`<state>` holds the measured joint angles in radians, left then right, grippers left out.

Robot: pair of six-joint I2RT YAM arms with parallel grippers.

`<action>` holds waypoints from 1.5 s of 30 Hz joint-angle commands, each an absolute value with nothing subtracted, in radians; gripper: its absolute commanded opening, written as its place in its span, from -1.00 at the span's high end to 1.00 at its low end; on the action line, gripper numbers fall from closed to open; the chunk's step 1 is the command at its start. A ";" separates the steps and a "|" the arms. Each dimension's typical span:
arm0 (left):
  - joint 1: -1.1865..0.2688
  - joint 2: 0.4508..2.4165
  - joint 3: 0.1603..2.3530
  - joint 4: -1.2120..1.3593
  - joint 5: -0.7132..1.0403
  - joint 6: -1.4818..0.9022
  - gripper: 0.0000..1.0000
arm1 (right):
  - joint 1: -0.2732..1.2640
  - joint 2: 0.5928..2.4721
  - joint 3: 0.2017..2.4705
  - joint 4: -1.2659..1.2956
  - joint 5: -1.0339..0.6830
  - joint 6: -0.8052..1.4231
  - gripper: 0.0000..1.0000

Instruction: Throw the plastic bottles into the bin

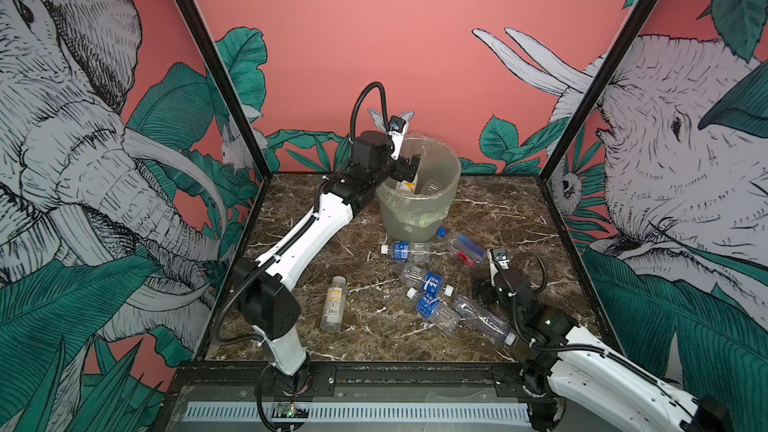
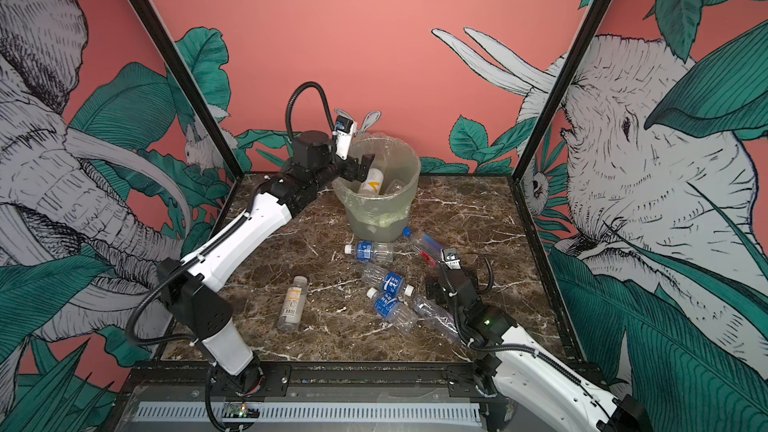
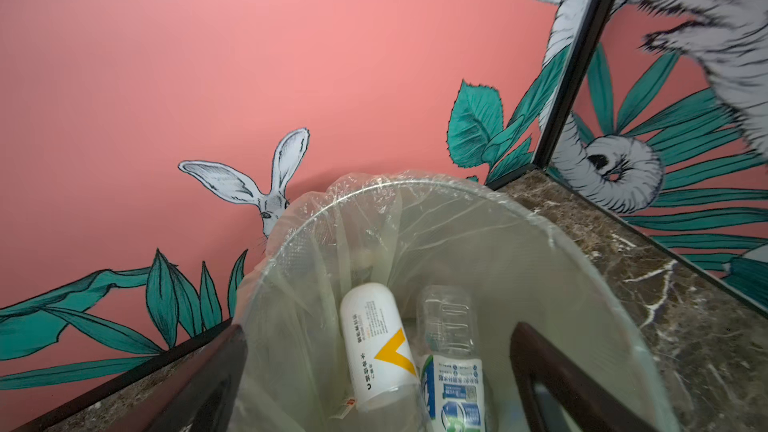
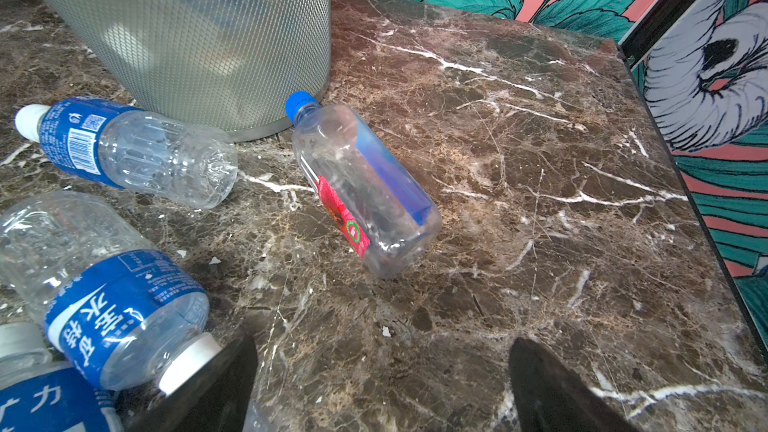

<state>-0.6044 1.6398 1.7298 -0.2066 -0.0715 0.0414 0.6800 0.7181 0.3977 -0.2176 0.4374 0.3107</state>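
Note:
The bin (image 1: pixel 419 205) (image 2: pixel 384 201) stands at the back middle of the table. My left gripper (image 1: pixel 405 166) (image 2: pixel 359 168) (image 3: pixel 380 332) hangs open over its rim, holding nothing. Below it in the bin lie a white bottle with a yellow mark (image 3: pixel 374 342) and a clear bottle with a blue-green label (image 3: pixel 449 351). My right gripper (image 1: pixel 482 288) (image 2: pixel 434 288) (image 4: pixel 382 351) is open low over bare marble. Just ahead of it lies a blue-capped bottle with a red label (image 4: pixel 361 184) (image 1: pixel 463 247), its cap at the bin's foot (image 4: pixel 199 43).
Several more bottles lie on the marble table (image 1: pixel 519 218): three blue-labelled ones (image 1: pixel 405 251) (image 1: pixel 428 280) (image 1: pixel 434 309), a crushed clear one (image 1: pixel 484 317) by the right arm, and a pale one (image 1: pixel 334 303) alone at front left. Black frame posts and printed walls close the sides.

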 commanded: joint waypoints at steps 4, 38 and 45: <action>-0.609 1.379 1.561 -0.213 -0.133 0.009 -0.99 | 0.679 0.737 0.429 -0.197 0.439 0.313 -0.94; -0.617 0.880 0.800 -0.631 -0.249 -0.388 -0.90 | 0.680 0.775 0.439 -0.191 0.414 0.311 -0.90; -0.619 0.903 0.718 -0.643 -0.242 -0.467 -0.89 | 0.679 0.778 0.438 -0.189 0.416 0.310 -0.91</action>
<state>-0.6147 0.9016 0.7479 -0.6086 -0.2321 -0.4023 0.6800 0.7830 0.4107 -0.2134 0.4076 0.3103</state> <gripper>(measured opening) 0.946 0.953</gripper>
